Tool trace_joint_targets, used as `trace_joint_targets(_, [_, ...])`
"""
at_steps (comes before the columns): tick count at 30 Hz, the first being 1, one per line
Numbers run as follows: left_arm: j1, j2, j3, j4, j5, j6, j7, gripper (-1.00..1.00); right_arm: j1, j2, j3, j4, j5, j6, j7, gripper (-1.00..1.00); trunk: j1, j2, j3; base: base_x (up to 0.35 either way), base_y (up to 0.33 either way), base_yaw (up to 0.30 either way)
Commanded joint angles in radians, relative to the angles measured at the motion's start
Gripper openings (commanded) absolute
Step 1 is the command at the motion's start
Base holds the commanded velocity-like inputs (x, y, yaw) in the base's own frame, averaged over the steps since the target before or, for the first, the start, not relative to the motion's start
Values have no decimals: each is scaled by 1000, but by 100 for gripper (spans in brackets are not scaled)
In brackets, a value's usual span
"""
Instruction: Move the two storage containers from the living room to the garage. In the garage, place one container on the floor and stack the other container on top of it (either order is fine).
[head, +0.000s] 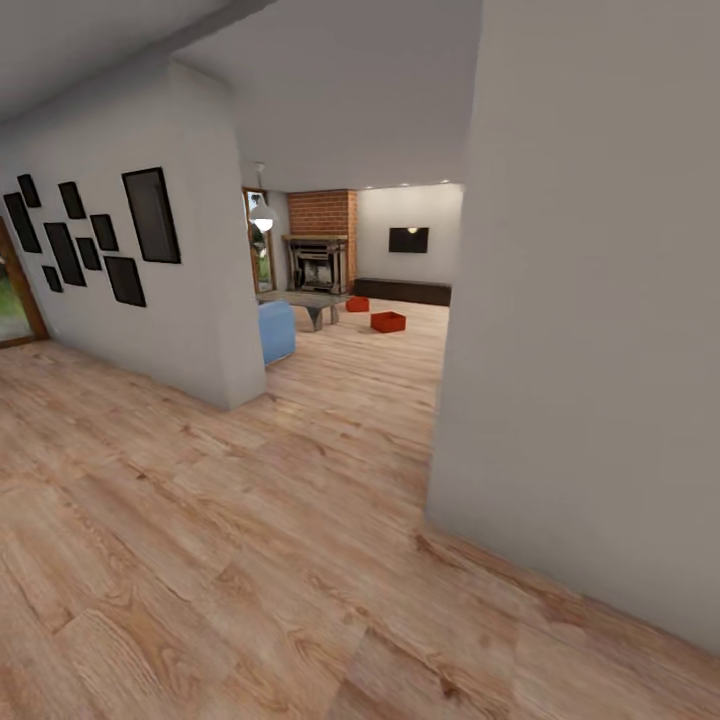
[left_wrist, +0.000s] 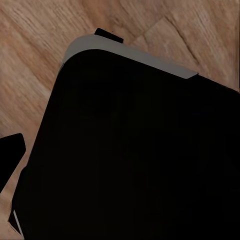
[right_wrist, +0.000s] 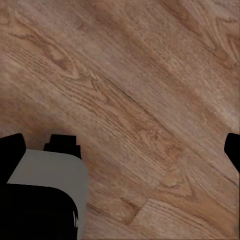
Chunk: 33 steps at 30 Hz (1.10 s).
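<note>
Light wood-plank flooring (head: 250, 560) is seen throughout; two storage containers (head: 387, 321) are sat far off near the brick fireplace (head: 322, 238). End effector state cannot be told.

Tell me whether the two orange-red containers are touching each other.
Apart. In the head view, the nearer storage container and the farther storage container sit on the wood-plank floor with a strip of bare floor plainly between them.

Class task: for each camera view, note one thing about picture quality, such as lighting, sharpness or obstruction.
Head view: evenly lit; the far storage containers are small and soft. Left wrist view: a large dark shape blocks most of the wood floor. Right wrist view: the floor grain is slightly soft.
</note>
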Motion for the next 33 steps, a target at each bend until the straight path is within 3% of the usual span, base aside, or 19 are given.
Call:
trace_joint_targets(1, [0,0,2,0,3,-2,0,100,-1,0,8,3,-9,-5,0,100,1,0,-1,322,0,274])
trace_joint_targets(7, [0,0,2,0,3,-2,0,100,-1,0,8,3,-9,-5,0,100,1,0,-1,322,0,126])
trace_joint_targets(33, [0,-1,1,0,2,-2,0,100,-1,-1,10,3,-6,-6,8,100,1,0,-1,322,0,3])
